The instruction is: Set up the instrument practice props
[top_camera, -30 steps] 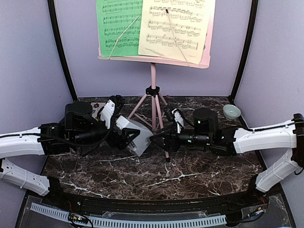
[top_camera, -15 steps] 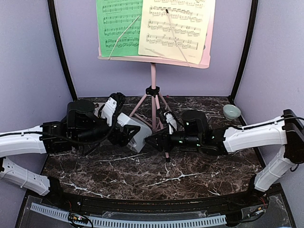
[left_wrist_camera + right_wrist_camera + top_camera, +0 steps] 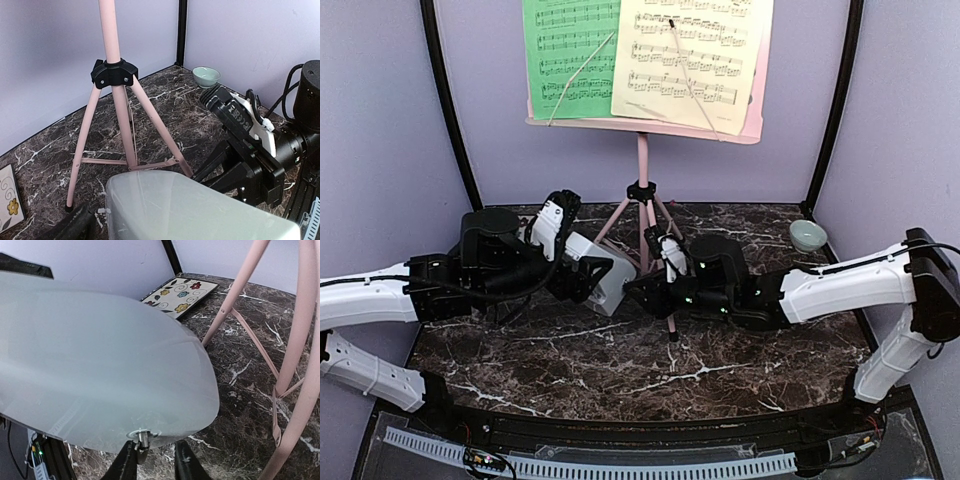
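The pink music stand [image 3: 642, 165] stands at the back centre, with a green page [image 3: 570, 55] and a pale-yellow page [image 3: 690, 50] on its desk. My left gripper [image 3: 582, 270] is shut wide on the grey-white metronome [image 3: 608, 280] and holds it tilted above the table, left of the stand's legs [image 3: 127, 115]. The metronome [image 3: 190, 205] fills the bottom of the left wrist view. My right gripper [image 3: 635, 290] is at its right side. In the right wrist view a small metal key [image 3: 142, 437] juts from the metronome [image 3: 100, 360]. It sits between my right gripper's [image 3: 157, 462] narrowly parted fingers, against the left one.
A small pale-green bowl [image 3: 807, 235] sits at the back right corner. The flower-patterned card [image 3: 180, 294] lies flat at the back left, behind my left arm. The stand's tripod leg [image 3: 240, 285] reaches down just right of the metronome. Black frame posts flank the lilac walls.
My right arm has slid left to the metronome's side and its jaws have narrowed around the key. My left gripper has drawn the metronome slightly back and up.
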Available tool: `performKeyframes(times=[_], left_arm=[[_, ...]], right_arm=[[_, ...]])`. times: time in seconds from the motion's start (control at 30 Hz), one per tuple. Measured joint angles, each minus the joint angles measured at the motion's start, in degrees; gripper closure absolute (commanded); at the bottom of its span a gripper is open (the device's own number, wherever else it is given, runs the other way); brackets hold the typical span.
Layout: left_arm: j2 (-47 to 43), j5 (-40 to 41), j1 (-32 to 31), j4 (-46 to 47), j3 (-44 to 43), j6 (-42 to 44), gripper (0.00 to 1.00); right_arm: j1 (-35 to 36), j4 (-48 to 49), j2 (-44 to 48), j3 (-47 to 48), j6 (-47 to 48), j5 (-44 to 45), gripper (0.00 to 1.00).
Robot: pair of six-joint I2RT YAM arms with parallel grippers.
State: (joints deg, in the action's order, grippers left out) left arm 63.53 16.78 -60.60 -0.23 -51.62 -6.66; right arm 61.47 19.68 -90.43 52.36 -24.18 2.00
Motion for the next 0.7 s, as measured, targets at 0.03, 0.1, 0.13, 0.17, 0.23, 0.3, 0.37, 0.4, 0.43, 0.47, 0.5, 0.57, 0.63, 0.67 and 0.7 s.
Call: performKeyframes(times=[0.03,0.1,0.13,0.17,0.23,0.3,0.37,0.4,0.43,0.47,0.5,0.57,0.63,0.67,0.7], left_arm=[[0.00,-0.02,0.02,0.00,0.00,-0.02,0.98],[0.00,0.00,0.00,0.07,0.00,0.00,0.98],[0.00,0.00,0.02,0.13,0.00,-0.02,0.99],[0.00,0.00,0.02,0.17,0.00,-0.02,0.99],[0.00,-0.02,0.00,0.28,0.00,-0.02,0.99],[0.00,-0.04,0.00,0.37,0.00,-0.02,0.99],[0.00,-0.04,0.02,0.48,0.00,-0.07,1.00],[0.00,-0.09,0.00,0.72,0.00,-0.07,1.00],[0.00,-0.22,0.00,1.01,0.00,-0.07,1.00],[-0.09,-0.35,0.00,1.42,0.00,-0.04,1.00],[-0.13,-0.48,0.00,1.73,0.00,0.00,1.00],[-0.55,-0.96,0.00,2.91,0.00,0.48,1.00],[-1.77,-1.38,0.00,4.94,0.00,1.46,1.00],[-2.43,-1.42,0.02,5.66,0.00,1.81,1.00],[-3.34,-1.75,0.15,6.58,0.00,2.56,1.00]], right_arm=[[0.04,0.17,0.04,0.00,0.09,0.31,0.82],[0.04,0.52,0.11,-0.02,0.26,0.33,0.86],[0.13,0.66,0.11,-0.02,0.35,0.20,0.88],[0.17,0.81,0.13,-0.02,0.52,0.13,0.90],[0.20,1.40,0.13,-0.13,0.42,-0.55,0.94],[0.20,2.10,0.13,-0.46,0.39,-1.22,1.00],[0.13,2.40,0.13,-0.74,0.48,-2.10,1.00],[0.13,2.40,0.13,-0.76,0.57,-2.54,1.00],[0.13,2.38,0.13,-0.81,0.52,-3.02,1.00],[0.11,2.40,0.13,-0.83,0.42,-3.58,1.00],[0.04,2.49,0.13,-0.83,0.04,-4.07,1.00],[-0.39,2.64,0.13,-0.83,-1.44,-5.33,1.00],[-1.66,2.56,0.13,-1.20,-3.87,-6.45,1.00],[-2.62,2.49,0.13,-1.46,-5.20,-6.88,1.00],[-3.67,2.49,0.13,-1.75,-6.67,-7.39,1.00]])
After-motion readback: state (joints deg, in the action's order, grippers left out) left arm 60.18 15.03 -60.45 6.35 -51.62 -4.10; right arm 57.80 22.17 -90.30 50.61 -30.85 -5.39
